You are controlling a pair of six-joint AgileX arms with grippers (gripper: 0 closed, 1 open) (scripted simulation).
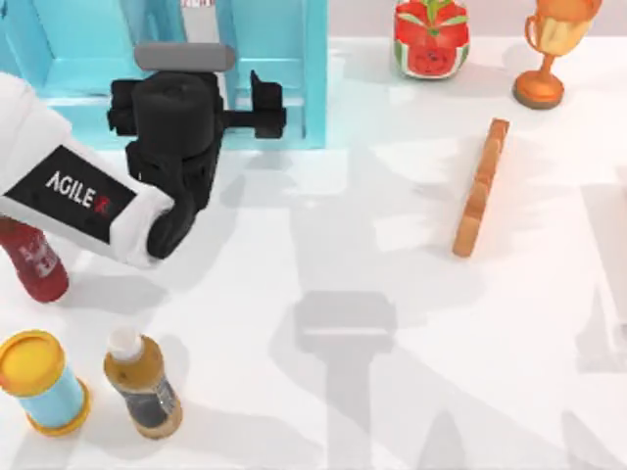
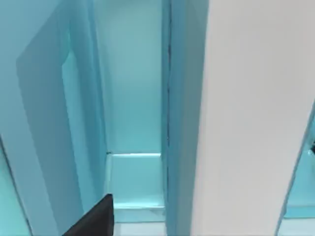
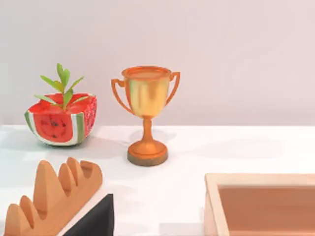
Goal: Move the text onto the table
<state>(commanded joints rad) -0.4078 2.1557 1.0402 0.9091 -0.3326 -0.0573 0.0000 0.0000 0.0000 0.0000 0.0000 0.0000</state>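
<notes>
Reaching into the light-blue shelf unit [image 1: 284,59] at the top view's upper left, my left arm held its black two-finger left gripper [image 1: 257,113] at the mouth of the compartments. Its wrist view looked straight into the shelf, where a tall broad white face edged in light blue [image 2: 246,113], most likely the page edges of the thick light-blue book, stood upright beside a blue divider [image 2: 167,98]. One dark fingertip [image 2: 96,219] showed at that picture's edge, touching nothing; whether the jaws were spread or pressed together I could not tell.

The step in hand looked like the approach to the book, which had not yet left the shelf. Next the jaws would need to straddle the book's thickness, close firmly, and draw it straight out between the dividers before lowering it to the broad white table [image 1: 392,343].

On that table stood a red sauce bottle [image 1: 34,259], a yellow-lidded blue can [image 1: 44,384], a brown bottle [image 1: 145,384], a brown wooden toothed rack [image 1: 480,186], a watermelon-shaped planter [image 1: 431,39] and a golden trophy cup [image 1: 549,49]. My right arm sat parked at the right.
</notes>
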